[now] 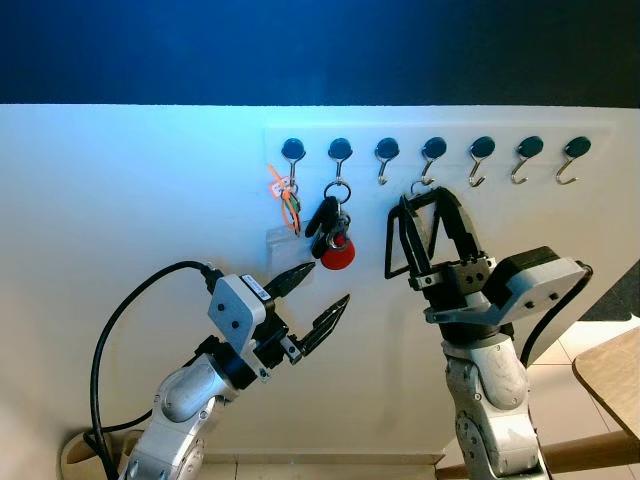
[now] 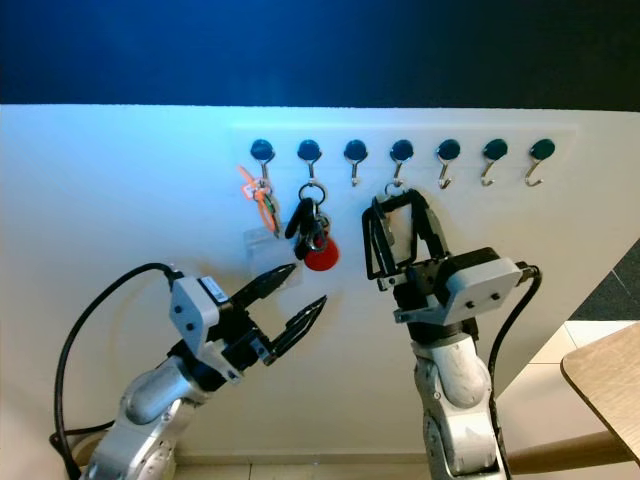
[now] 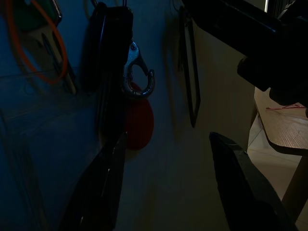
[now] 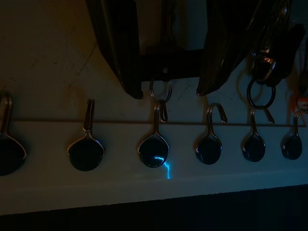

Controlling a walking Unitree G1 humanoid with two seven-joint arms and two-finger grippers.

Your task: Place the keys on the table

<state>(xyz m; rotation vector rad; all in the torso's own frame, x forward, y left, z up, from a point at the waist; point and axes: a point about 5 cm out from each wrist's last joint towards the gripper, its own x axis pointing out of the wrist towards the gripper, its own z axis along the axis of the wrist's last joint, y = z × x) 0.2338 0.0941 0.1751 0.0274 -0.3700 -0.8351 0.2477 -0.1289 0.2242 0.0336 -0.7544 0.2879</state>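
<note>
Facing a white wall point(image 1: 130, 250) with a rail of seven hooks point(image 1: 433, 150); we use that rail as landmark.

Keys point(image 1: 330, 232): black fob bunch with a red round tag, on a ring hanging from the second hook from the rail's left end. Not on any surface yet. An orange-tagged bunch point(image 1: 287, 200) hangs from the first hook, just beside the keys, with a clear plastic tag under it.

Left claw point(image 1: 312, 298): below the rail, under and just left of the keys, tips aimed up toward them. Fingers spread wide, nothing between them. In its wrist view the red tag and a silver clasp point(image 3: 139, 77) sit ahead of the finger gap, not touched.

Right claw point(image 1: 425, 232): raised upright to the fourth hook from the left, tips just under it. Fingers part open. Its wrist view shows a small metal ring point(image 4: 160, 90) on that hook lying between the fingertips; we can't tell if they touch it. A thin black frame-like piece point(image 1: 398, 245) stands along the claw's left side; we can't tell what it is.

Surface point(image 1: 612, 375): wooden corner well below and right of the rail's right end, far from the keys.

Black cable point(image 1: 110, 330) loops off our left arm, down-left of the rail.
</note>
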